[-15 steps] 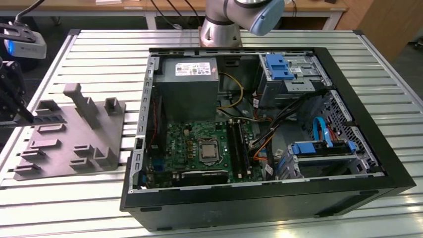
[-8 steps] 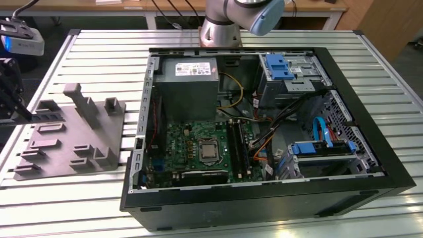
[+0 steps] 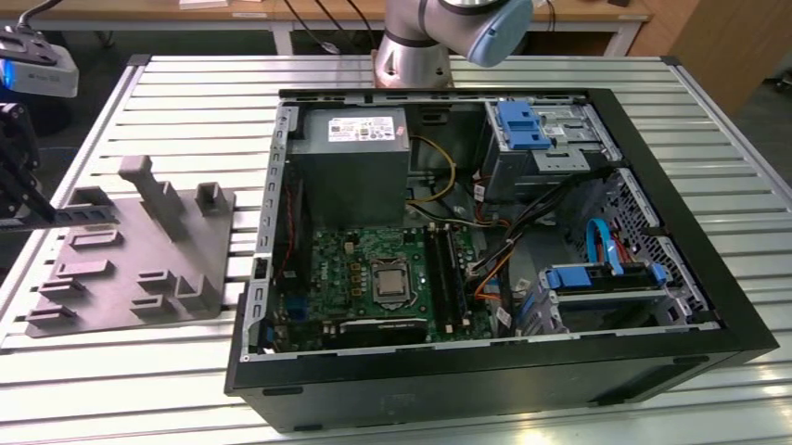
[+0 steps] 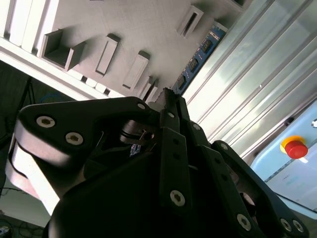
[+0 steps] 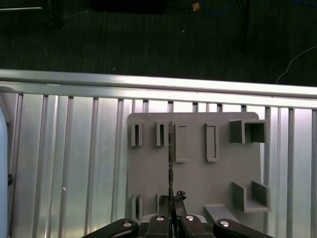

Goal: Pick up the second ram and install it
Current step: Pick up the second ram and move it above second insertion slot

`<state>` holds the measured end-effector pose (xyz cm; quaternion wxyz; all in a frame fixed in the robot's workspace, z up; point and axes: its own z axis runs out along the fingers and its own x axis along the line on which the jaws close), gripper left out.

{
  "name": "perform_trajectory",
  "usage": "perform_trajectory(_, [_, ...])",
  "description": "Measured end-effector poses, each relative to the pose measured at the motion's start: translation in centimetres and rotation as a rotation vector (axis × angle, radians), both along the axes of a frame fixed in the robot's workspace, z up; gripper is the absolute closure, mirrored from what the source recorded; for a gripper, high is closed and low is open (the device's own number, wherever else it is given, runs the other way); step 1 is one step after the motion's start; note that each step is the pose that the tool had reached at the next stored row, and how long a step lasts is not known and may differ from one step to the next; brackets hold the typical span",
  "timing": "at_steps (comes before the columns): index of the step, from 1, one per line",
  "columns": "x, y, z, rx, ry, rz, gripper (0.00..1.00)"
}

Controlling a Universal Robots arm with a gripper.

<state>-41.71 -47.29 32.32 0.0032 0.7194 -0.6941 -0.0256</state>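
Note:
The second ram (image 4: 199,52) is a thin blue-green board with black chips, sticking out from between my black fingers (image 4: 174,144). In the first wrist view the ram (image 5: 171,158) shows edge-on as a dark strip over the grey slotted holder (image 5: 198,183). My gripper (image 5: 171,199) is shut on its near end. In the exterior view the gripper (image 3: 15,181) hangs at the far left, over the holder (image 3: 136,250). The ram is free of the holder's slots. The green motherboard (image 3: 371,269) with its long black slots (image 3: 442,271) lies inside the open case.
The open black computer case (image 3: 495,371) stands at the exterior view's right of the holder, with a grey power supply (image 3: 352,158), blue drive cages (image 3: 532,125) and loose cables. All rests on a slatted metal table (image 3: 185,93). A red stop button (image 4: 296,148) sits nearby.

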Motion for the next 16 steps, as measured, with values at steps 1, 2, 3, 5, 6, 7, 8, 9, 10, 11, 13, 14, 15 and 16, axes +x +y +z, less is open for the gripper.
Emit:
perform_trajectory(1, [0.0,0.00,0.08,0.0000,0.0000,0.000,0.86])
perform_trajectory(2, [0.0,0.00,0.16,0.0000,0.0000,0.000,0.86])
perform_trajectory(3, [0.0,0.00,0.25,0.0000,-0.0001,0.000,0.86])
perform_trajectory(5, [0.0,0.00,0.44,0.0000,-0.0001,0.000,0.86])
perform_trajectory(6, [0.0,0.00,0.54,0.0000,0.0000,0.000,0.86])
perform_trajectory(7, [0.0,0.00,0.66,0.0000,-0.0001,0.000,0.86])
perform_trajectory(8, [0.0,0.00,0.79,0.0000,0.0000,0.000,0.86])
perform_trajectory(9, [0.0,0.00,0.93,0.0000,0.0000,0.000,0.86])
perform_trajectory(10, [0.0,0.00,1.09,0.0001,0.0000,0.000,0.86])
perform_trajectory(11, [0.0,0.00,1.26,0.0000,0.0000,0.000,0.86])
perform_trajectory(13, [0.0,0.00,1.62,0.0000,-0.0001,0.000,0.86])
perform_trajectory(14, [0.0,0.00,1.81,0.0000,-0.0001,0.000,0.86])
perform_trajectory(15, [0.0,0.00,2.01,0.0000,-0.0001,0.000,0.86])
perform_trajectory(16, [0.0,0.00,2.18,0.0001,-0.0001,0.000,0.86])
